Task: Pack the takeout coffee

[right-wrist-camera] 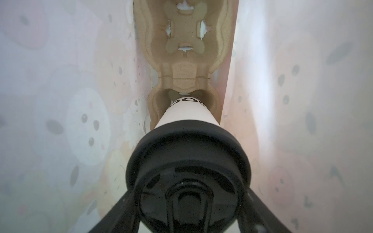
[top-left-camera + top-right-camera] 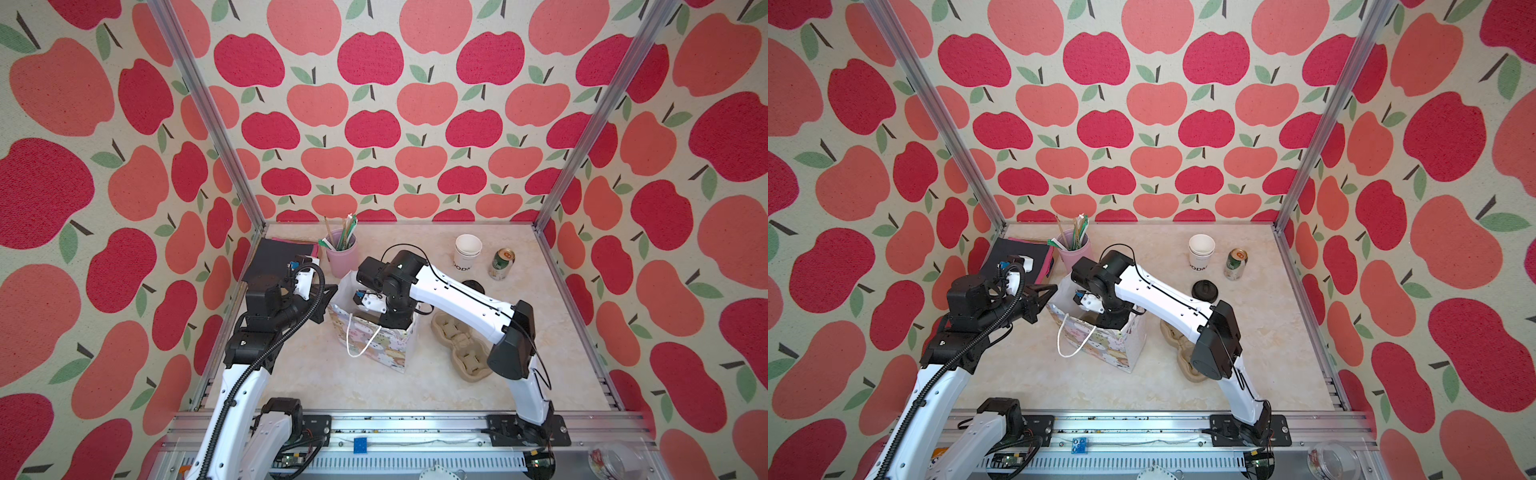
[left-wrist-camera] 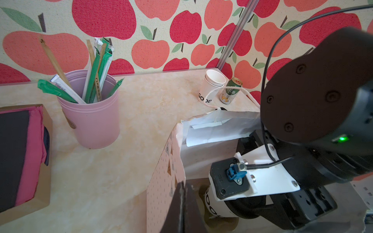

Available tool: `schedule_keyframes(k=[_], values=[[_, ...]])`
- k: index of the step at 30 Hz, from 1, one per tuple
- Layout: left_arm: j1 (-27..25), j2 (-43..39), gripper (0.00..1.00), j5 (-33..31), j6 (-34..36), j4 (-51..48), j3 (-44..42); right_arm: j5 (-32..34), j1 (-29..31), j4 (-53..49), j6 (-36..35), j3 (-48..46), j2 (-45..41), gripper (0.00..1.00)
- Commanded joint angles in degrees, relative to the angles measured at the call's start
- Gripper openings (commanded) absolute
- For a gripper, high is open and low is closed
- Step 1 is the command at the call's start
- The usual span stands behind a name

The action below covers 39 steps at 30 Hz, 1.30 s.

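White link shells, black joints on both. Left arm (image 2: 243, 388): ribbed black conduit (image 2: 321, 291). Right arm (image 2: 453, 296): thin black cable (image 3: 262, 165), green LED (image 3: 342, 138), blue connector (image 3: 235, 175).

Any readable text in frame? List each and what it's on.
"GOOD": stacked white cups.
"GOO": lidded cup in the bag, rest hidden.
"PLA": straw wrapper; following characters too small.
Label on the green can: too blurred to read.

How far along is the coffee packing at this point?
Done: a pulp carrier sits at the bottom of the gift bag. In hand: the left gripper is shut at the bag's rim, seemingly pinching it; the right gripper holds the takeout coffee inside, its base at one carrier pocket. Left: seat it, release, withdraw both arms.
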Motion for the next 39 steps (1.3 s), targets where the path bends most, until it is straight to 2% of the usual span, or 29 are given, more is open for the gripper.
schedule_keyframes(k=[1,25,39], values=[[0.13,0.05,0.04,1.44,1.03,-0.96,1.77,0.47,0.31,-0.54,0.11,2.53,-2.82,0.56],[-0.21,0.57,0.04,1.45,1.38,-1.34,1.79,1.98,0.26,-4.90,-0.79,16.71,-1.76,0.54],[-0.30,0.77,0.04,1.36,1.47,-1.54,1.86,4.38,0.30,-5.05,-1.23,18.50,-4.89,0.53]])
